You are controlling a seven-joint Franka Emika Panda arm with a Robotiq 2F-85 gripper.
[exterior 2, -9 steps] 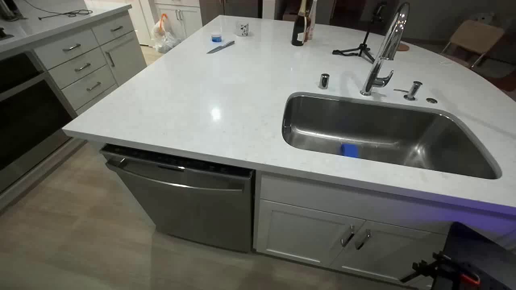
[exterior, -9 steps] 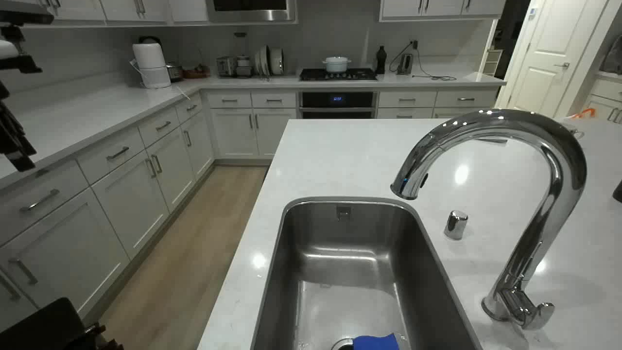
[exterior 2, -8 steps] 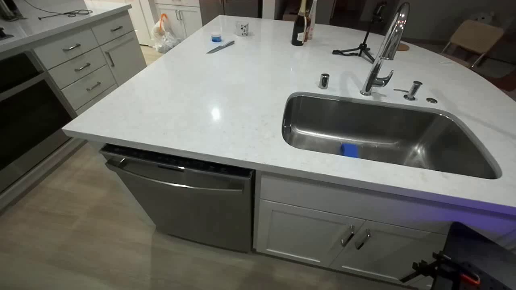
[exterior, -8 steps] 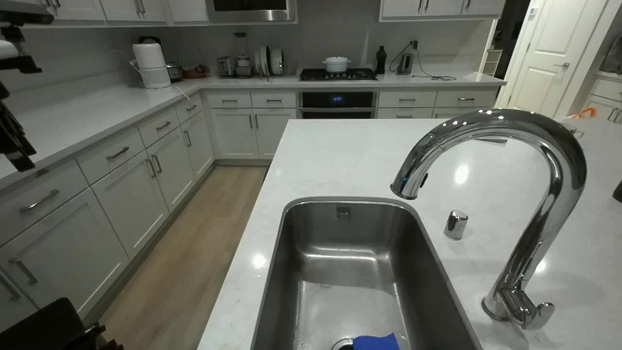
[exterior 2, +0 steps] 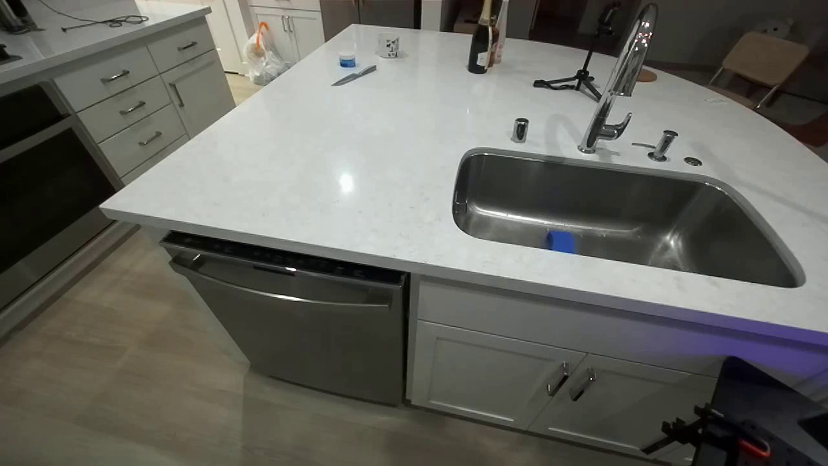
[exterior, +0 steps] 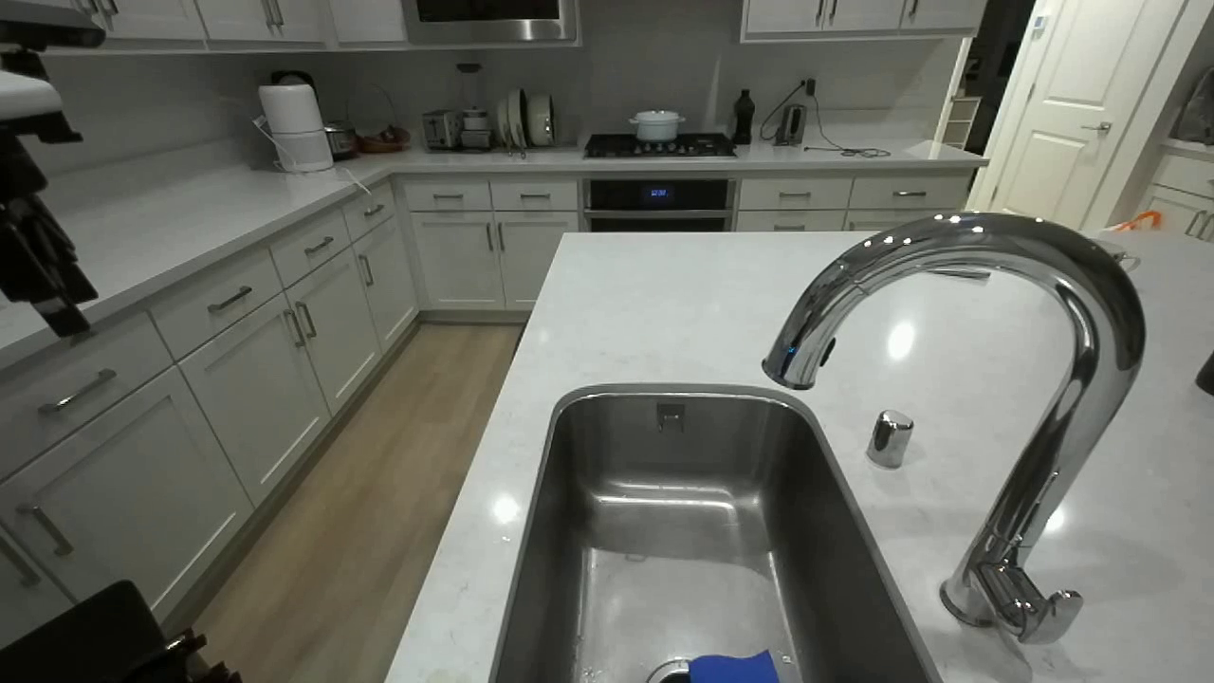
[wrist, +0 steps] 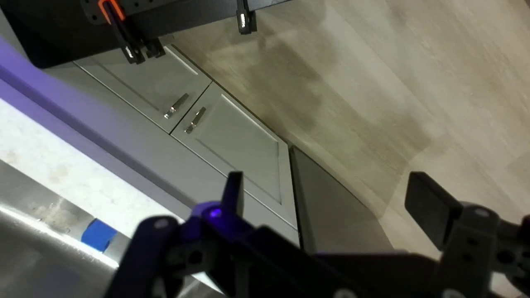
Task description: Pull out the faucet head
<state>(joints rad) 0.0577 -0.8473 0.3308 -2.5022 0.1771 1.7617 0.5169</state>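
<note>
The chrome faucet head [exterior: 801, 341] tips the tall arched faucet [exterior: 1105, 379] and points down above the sink's edge. It also shows in an exterior view [exterior 2: 626, 79]. The head sits flush with the neck; no hose shows. My gripper [wrist: 325, 186] is open in the wrist view, with its two fingers wide apart and nothing between them. It faces down over the floor and cabinet fronts, beside the counter edge. In an exterior view the gripper [exterior: 64, 308] hangs at the far left edge, well away from the faucet. The faucet is out of the wrist view.
The steel sink [exterior: 854, 531] holds a blue item [exterior 2: 561, 241]. A chrome knob [exterior: 890, 438] and a soap pump [exterior 2: 663, 145] stand near the faucet. A black tripod [exterior 2: 584, 77], bottles [exterior 2: 480, 48] and a knife [exterior 2: 354, 76] are farther off on the island. A black robot stand [exterior 2: 763, 414] is below.
My gripper has moved slightly to the right at the left edge of an exterior view, showing a little more of itself. The faucet and its head have not moved.
</note>
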